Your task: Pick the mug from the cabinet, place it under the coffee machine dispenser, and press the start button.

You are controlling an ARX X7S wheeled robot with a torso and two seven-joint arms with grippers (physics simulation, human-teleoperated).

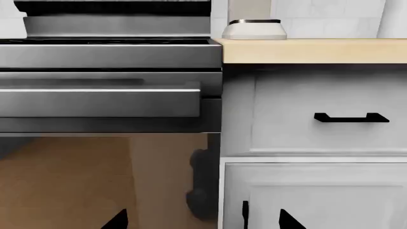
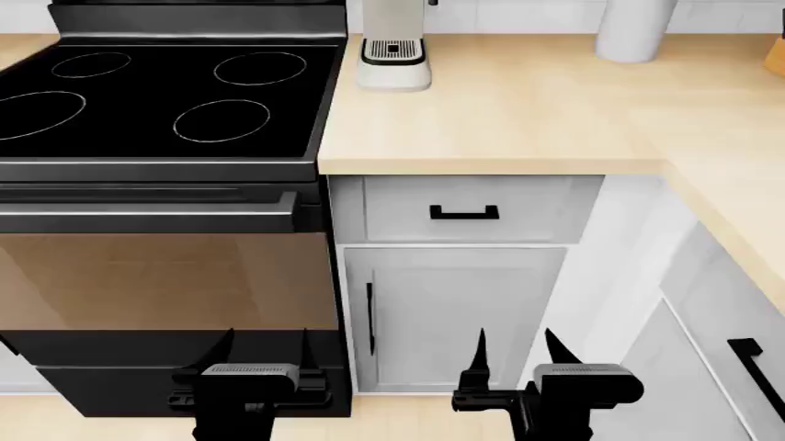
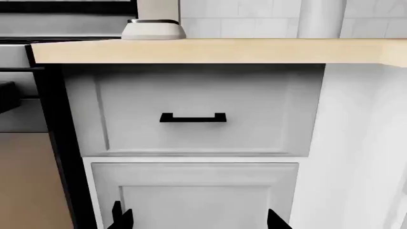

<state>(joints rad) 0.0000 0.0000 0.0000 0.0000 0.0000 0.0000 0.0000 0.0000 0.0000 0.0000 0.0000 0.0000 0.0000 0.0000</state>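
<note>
Progress: nothing of the task looks done. No mug shows in any view, so I judge it is behind a closed door or outside the pictures; I cannot tell which cabinet holds it.
Stove: the stove [image 2: 172, 101] is at the left, its black top bare, with the oven door [image 2: 160, 276] below it closed.
Left gripper: the left gripper [image 2: 265, 354] is low and near, in front of the oven door, fingers spread and holding nothing.
Coffee machine: the coffee machine [image 2: 395, 41] stands at the far edge of the counter [image 2: 516, 119], just right of the stove. Only its lower body and the drip tray [image 2: 394, 52] are seen; the tray is bare. The dispenser and the start button are above the picture edge, not visible.
Drawer: the drawer [image 2: 466, 209] with a black handle [image 2: 464, 214] is under the counter, closed.
Cabinet door: the cabinet door [image 2: 454, 317] under the drawer is closed.
Right gripper: the right gripper [image 2: 514, 354] is low and near, in front of this door, fingers spread and empty.
Container: a tall white-grey container [image 2: 634, 28] stands far on the right; it is not the mug.
Left to do: find and take the mug, set it on the tray, press start.
In the way: the closed doors; the counter path to the machine looks free.
</note>
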